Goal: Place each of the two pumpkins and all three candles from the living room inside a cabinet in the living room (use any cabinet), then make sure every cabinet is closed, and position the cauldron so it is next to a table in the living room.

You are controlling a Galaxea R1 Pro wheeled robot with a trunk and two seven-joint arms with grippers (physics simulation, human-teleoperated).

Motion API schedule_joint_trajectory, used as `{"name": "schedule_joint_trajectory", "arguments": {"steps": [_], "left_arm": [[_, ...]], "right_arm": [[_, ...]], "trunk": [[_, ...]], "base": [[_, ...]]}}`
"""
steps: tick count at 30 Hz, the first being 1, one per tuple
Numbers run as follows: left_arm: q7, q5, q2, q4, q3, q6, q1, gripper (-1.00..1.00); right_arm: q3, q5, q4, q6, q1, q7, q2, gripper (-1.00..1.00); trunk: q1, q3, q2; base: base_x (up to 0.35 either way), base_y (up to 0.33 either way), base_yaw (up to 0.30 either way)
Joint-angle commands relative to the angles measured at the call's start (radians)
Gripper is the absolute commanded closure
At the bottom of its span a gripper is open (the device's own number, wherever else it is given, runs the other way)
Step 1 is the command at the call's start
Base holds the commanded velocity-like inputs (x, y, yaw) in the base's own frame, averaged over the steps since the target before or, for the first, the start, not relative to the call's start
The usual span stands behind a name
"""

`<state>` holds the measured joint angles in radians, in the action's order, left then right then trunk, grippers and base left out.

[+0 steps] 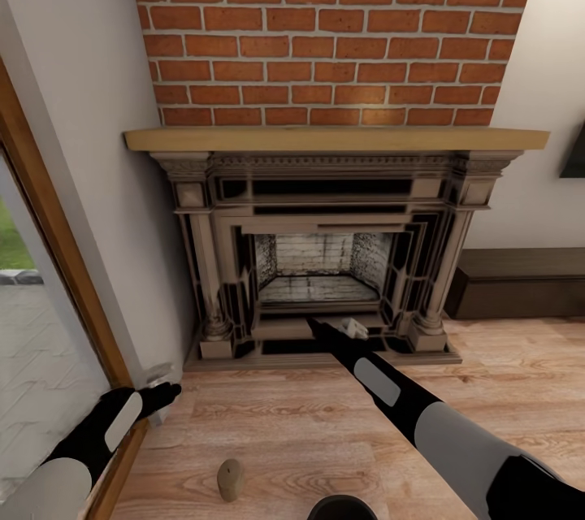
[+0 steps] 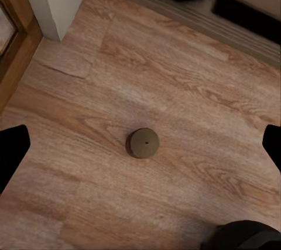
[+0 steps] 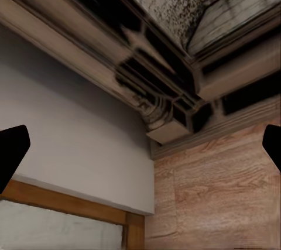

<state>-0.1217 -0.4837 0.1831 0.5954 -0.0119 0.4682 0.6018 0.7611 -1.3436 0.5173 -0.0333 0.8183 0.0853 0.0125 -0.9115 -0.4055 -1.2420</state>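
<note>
Your left gripper (image 1: 166, 395) hangs over the wood floor (image 1: 284, 422) by the door frame (image 1: 49, 227), and your left wrist view shows its fingertips (image 2: 13, 150) spread wide apart with nothing between them. Right under it a candle (image 2: 143, 143) stands upright, seen end-on; your head view shows its tan side (image 1: 231, 479) near the floor's front edge. The cauldron (image 1: 343, 509) rim peeks beside it. Your right gripper (image 1: 325, 333) reaches toward the fireplace (image 1: 325, 260), fingers parted and empty. The cabinet (image 1: 520, 283) sits against the right wall
</note>
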Motion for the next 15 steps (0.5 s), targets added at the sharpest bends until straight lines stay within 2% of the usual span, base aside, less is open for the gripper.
{"name": "schedule_joint_trajectory", "arguments": {"steps": [1,7,11,13,15], "left_arm": [[-0.007,-0.01,-0.009,-0.028,0.0,-0.026,0.001,-1.0],[-0.007,-0.005,-0.056,-0.233,0.002,-0.191,0.0,-1.0],[-0.001,-0.007,-0.078,-0.296,0.004,-0.239,-0.002,-1.0],[0.001,-0.003,-0.103,-0.352,0.016,-0.315,-0.002,-1.0],[0.002,-0.003,-0.108,-0.367,0.029,-0.345,-0.002,-1.0]], "right_arm": [[0.008,-0.01,0.001,-0.004,0.001,-0.017,0.001,-1.0],[0.013,-0.008,0.001,-0.002,0.002,-0.135,0.0,-1.0],[0.016,-0.003,0.002,-0.003,0.001,-0.156,0.0,-1.0],[0.016,0.02,0.003,-0.006,0.002,-0.168,-0.002,-1.0],[0.016,0.042,0.002,-0.008,0.001,-0.192,-0.004,-1.0]], "trunk": [[0.0,-0.001,-0.001],[0.0,-0.001,-0.001],[0.0,-0.001,-0.001],[0.0,-0.001,-0.001],[0.0,-0.001,-0.001]], "base": [[0.0,0.0,0.0],[0.0,0.0,0.0],[0.0,0.0,0.0],[0.0,0.0,0.0],[0.0,0.0,0.0]]}}
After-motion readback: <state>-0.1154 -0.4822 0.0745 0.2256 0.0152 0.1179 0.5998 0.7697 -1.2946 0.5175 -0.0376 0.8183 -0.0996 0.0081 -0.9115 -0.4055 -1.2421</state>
